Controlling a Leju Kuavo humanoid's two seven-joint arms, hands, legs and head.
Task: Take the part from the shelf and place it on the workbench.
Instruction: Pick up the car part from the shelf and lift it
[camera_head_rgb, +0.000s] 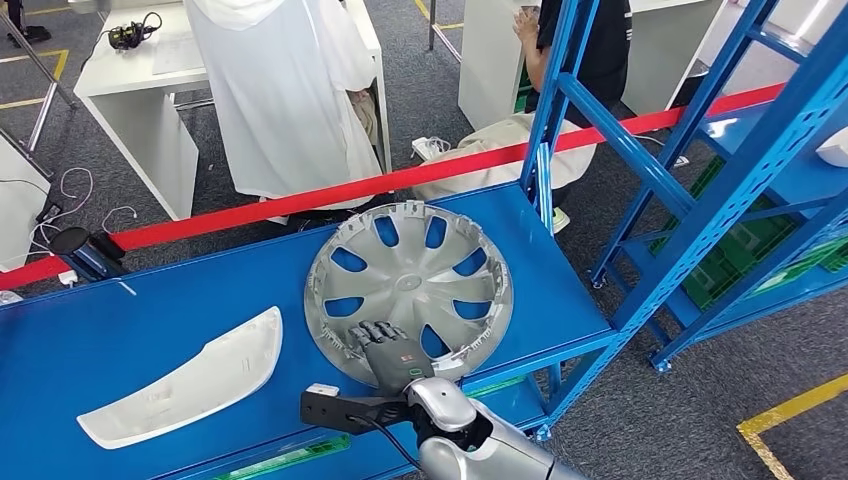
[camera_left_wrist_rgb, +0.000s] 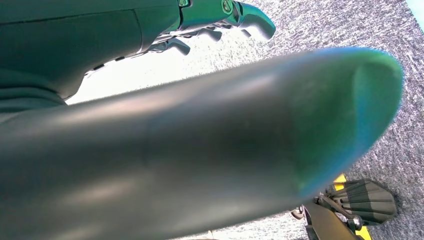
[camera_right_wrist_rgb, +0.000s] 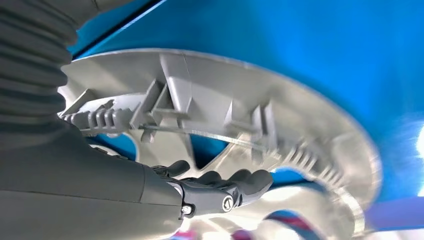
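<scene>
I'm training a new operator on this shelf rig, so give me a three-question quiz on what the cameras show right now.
1. True or false: the right hand is on the hubcap.
2. Which lies nearer the shelf's right-hand end: A) the white curved panel, B) the hubcap?
3. Fill in: behind the shelf runs a ____ barrier tape.

Key: 1 true, at its near rim; whether the fingers grip is unclear. 2 B. 3 red.
</scene>
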